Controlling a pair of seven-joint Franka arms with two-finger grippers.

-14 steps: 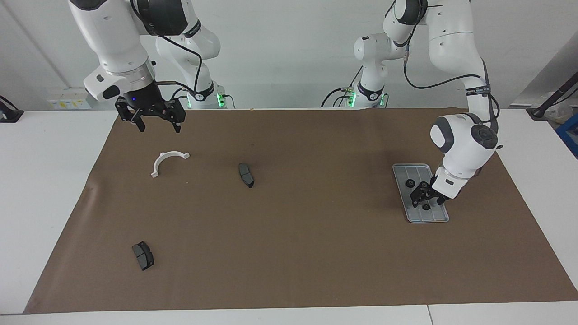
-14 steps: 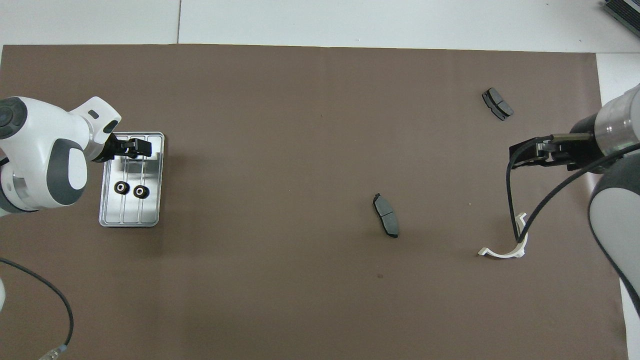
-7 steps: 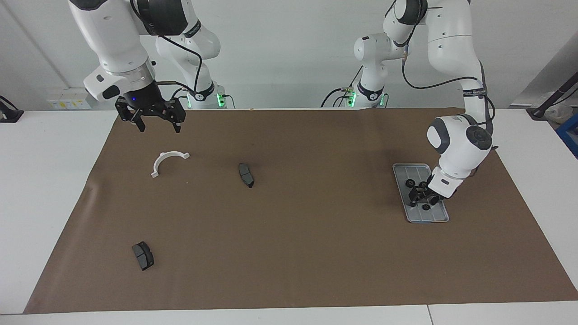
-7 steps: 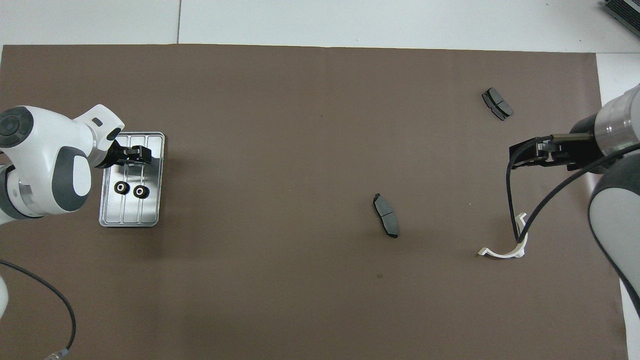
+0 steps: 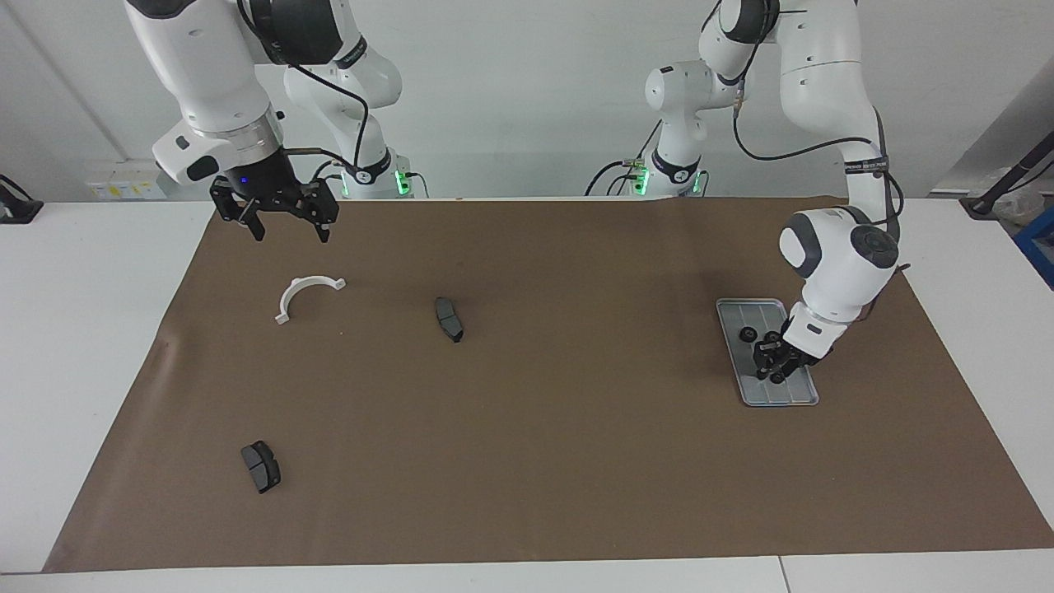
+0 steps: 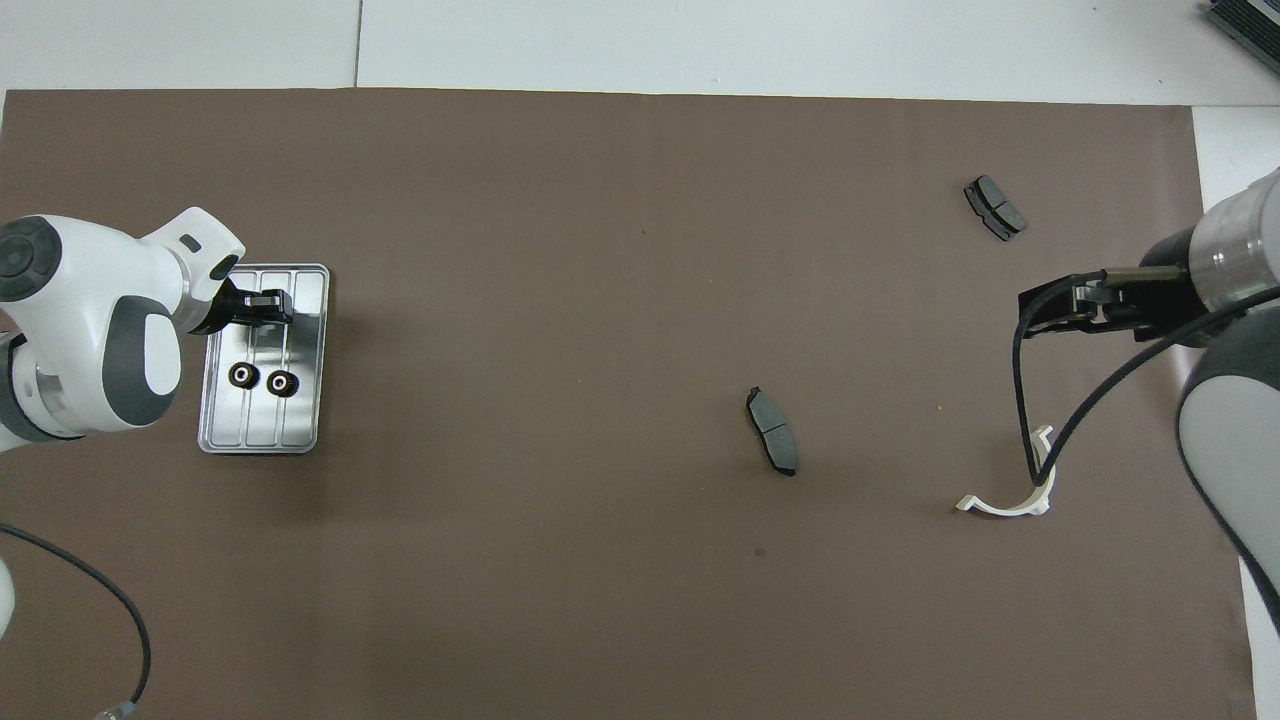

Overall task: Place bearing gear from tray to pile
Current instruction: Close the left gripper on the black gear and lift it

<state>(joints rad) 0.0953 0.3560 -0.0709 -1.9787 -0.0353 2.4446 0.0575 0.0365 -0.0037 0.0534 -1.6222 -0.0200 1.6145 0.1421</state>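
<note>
The silver tray (image 5: 792, 394) (image 6: 258, 430) lies toward the left arm's end of the brown mat. Two black bearing gears (image 6: 242, 375) (image 6: 283, 383) rest side by side in it; one of them (image 5: 748, 333) shows clear of the arm in the facing view. My left gripper (image 5: 775, 372) (image 6: 268, 306) is down in the tray, closing on a third bearing gear (image 5: 776, 378), which the overhead view hides. My right gripper (image 5: 291, 236) (image 6: 1035, 315) waits open in the air above the mat, over a spot near the white bracket. The pile is out of view.
A white curved bracket (image 5: 306, 295) (image 6: 1010, 497) lies toward the right arm's end of the mat. One dark wedge pad (image 5: 449, 319) (image 6: 772, 445) sits mid-mat. Another pad (image 5: 261, 466) (image 6: 995, 207) lies farther from the robots.
The left gripper's jaws have drawn in around the gear on the tray, and its wrist has shifted slightly. The right arm has not moved.
</note>
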